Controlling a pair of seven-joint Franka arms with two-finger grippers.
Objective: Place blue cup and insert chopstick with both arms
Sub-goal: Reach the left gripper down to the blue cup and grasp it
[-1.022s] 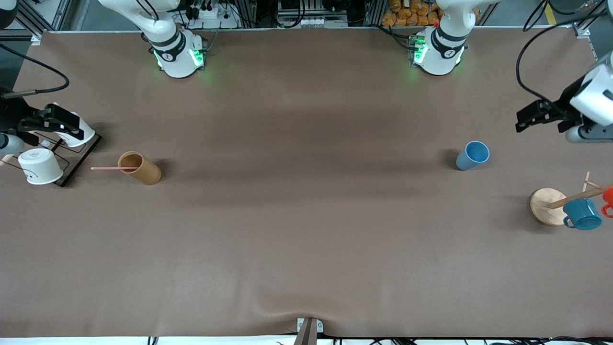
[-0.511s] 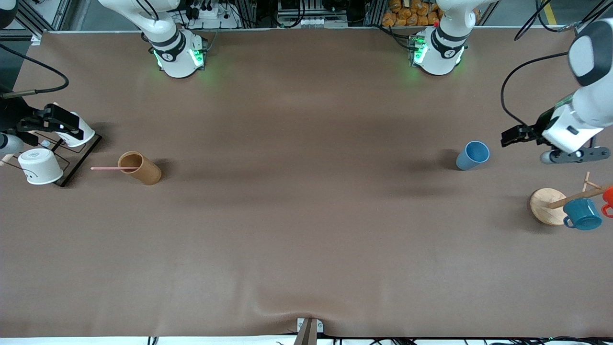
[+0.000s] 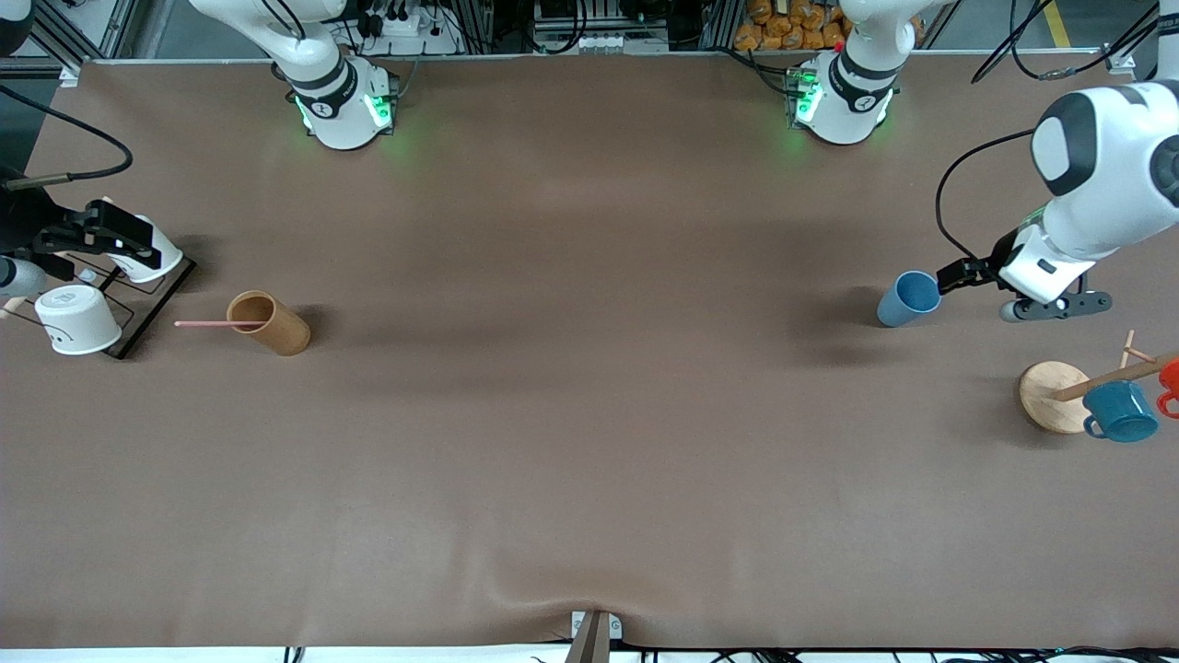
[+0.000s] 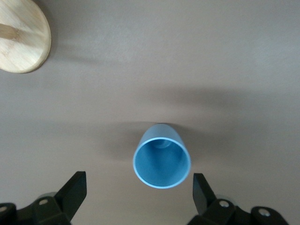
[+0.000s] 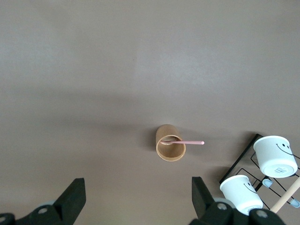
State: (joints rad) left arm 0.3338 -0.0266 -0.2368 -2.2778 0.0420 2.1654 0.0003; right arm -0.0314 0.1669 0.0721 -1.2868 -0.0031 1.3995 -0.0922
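The blue cup (image 3: 907, 297) stands upright toward the left arm's end of the table. It also shows in the left wrist view (image 4: 162, 159), mouth toward the camera. My left gripper (image 3: 953, 276) is open and empty, still well above the cup, its fingers (image 4: 75, 187) spread wider than the cup. The pale-pink chopstick (image 3: 204, 323) leans in a tan cup (image 3: 269, 322) toward the right arm's end and sticks out over its rim (image 5: 191, 142). My right gripper (image 3: 129, 238) waits open and empty above a rack of white cups, its fingertips (image 5: 77, 190) wide apart.
Two white paper cups (image 3: 78, 318) sit on a black wire rack (image 3: 152, 308) beside the tan cup (image 5: 170, 143). A wooden mug tree with a round base (image 3: 1050, 396) holds a teal mug (image 3: 1119, 412) and a red mug (image 3: 1170, 378) beside the blue cup; its base shows in the left wrist view (image 4: 21, 35).
My left arm has swung down and toward the blue cup, bringing its gripper closer but still well above it. The right arm, cups and chopstick have not moved.
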